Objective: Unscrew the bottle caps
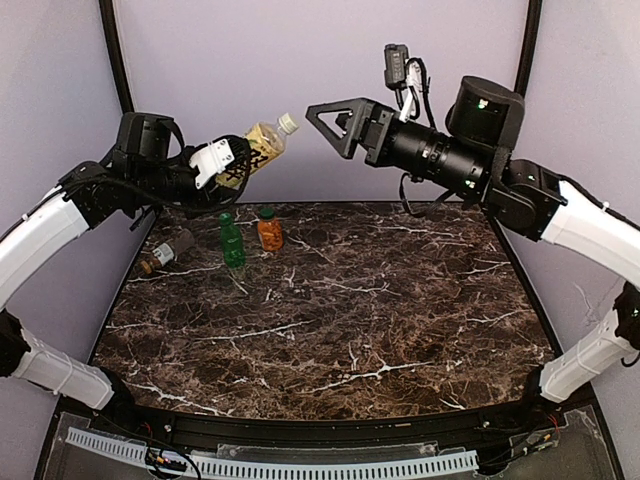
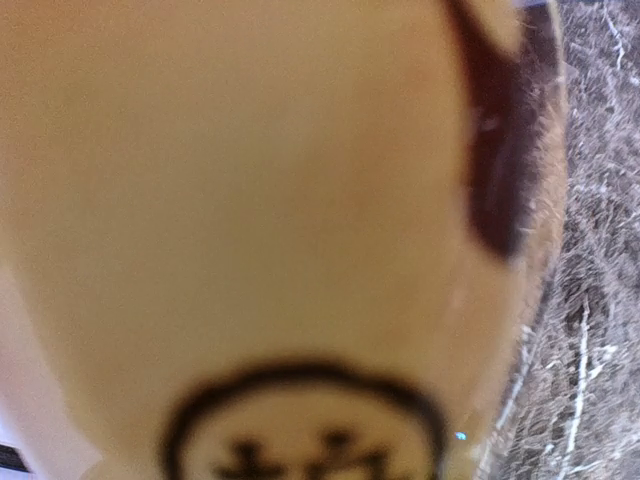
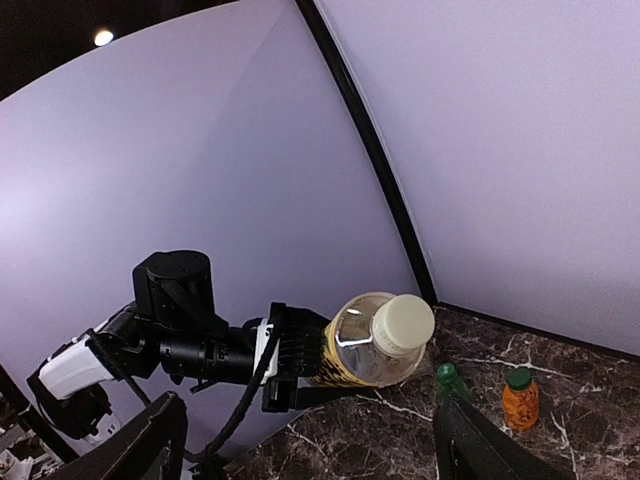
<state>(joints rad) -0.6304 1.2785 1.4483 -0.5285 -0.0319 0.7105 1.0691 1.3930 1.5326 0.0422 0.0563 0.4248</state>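
Closest of all, the pale yellow bottle (image 2: 280, 220) fills the left wrist view, blurred. The left gripper (image 1: 222, 160) is clenched around its body and holds it in the air at the upper left of the overhead frame, tilted, its white cap (image 1: 288, 123) pointing right. Near the cap but apart from it, the right gripper (image 1: 328, 128) faces it, fingers spread wide with nothing between them. Below, on the dark marbled desk (image 1: 400, 300), a green bottle (image 1: 231, 240) and an orange bottle (image 1: 270, 231) stand upright side by side. A clear bottle with a white label (image 1: 165, 250) lies on its side further left.
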